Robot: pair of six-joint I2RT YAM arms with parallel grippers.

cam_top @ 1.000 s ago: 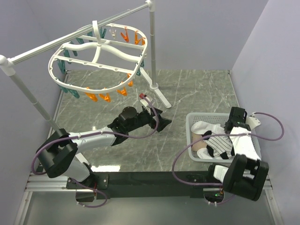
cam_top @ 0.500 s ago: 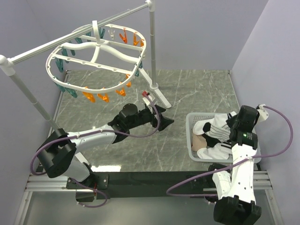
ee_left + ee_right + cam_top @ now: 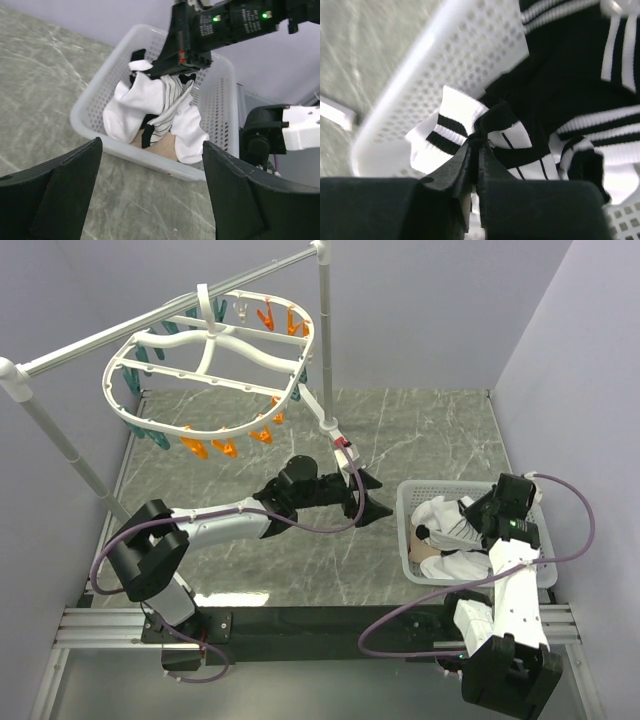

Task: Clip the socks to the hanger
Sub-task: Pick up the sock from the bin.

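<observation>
Socks [image 3: 150, 107] looked soft, light, floppy; cuff seemed best hold. Right tool [image 3: 476, 146] pinched striped cuff [image 3: 445, 132] over basket [image 3: 470, 55]; left tool [image 3: 366, 494] spread wide

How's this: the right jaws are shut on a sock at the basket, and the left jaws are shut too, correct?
No. The left gripper has its jaws wide open and empty, as the left wrist view shows. The right gripper is shut on a sock at the basket.
</observation>
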